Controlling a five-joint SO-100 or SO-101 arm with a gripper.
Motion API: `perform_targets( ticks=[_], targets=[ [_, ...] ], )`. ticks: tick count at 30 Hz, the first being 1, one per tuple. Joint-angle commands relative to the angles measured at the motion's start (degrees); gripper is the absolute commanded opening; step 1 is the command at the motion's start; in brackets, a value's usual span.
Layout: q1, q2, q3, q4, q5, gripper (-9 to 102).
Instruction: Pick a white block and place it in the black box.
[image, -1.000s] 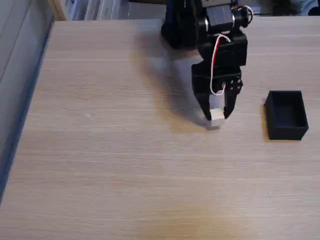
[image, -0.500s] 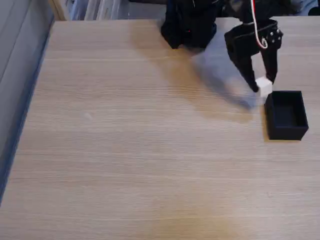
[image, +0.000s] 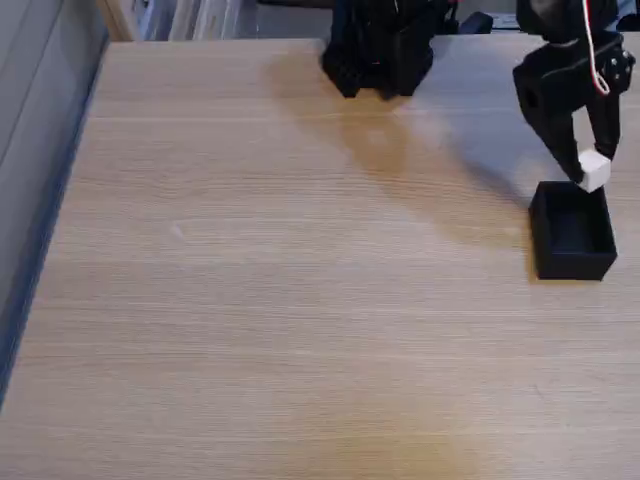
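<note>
While no writing legible anywhere, hand (image: 592, 170) clamped on white block (image: 594, 169) above black box (image: 572, 262).

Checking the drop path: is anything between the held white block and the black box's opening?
Nothing. In the fixed view the white block, clamped in the gripper, hangs at the far rim of the black box, whose interior looks empty.

A light wood-grain desk (image: 260, 300) spans nearly the whole fixed view, its grain running left to right. A soft grey shadow (image: 470, 150) lies across its upper right part. Along the left edge runs a blue-grey strip (image: 40, 240), with a paler grey surface (image: 30, 90) beyond it. Past the desk's far edge, at the top left, stand pale upright shapes (image: 190, 18), too blurred to identify.
</note>
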Motion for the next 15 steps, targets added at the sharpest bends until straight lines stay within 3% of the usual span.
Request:
perform_targets(
  ticks=[1,9,15],
  targets=[
    [1.05,-3.16,-5.98,0.88,-0.18,1],
    [3.52,-6.42,-8.70,-0.70,2.64,17],
    [3.87,-6.24,-8.53,-0.62,2.20,18]
  ],
)
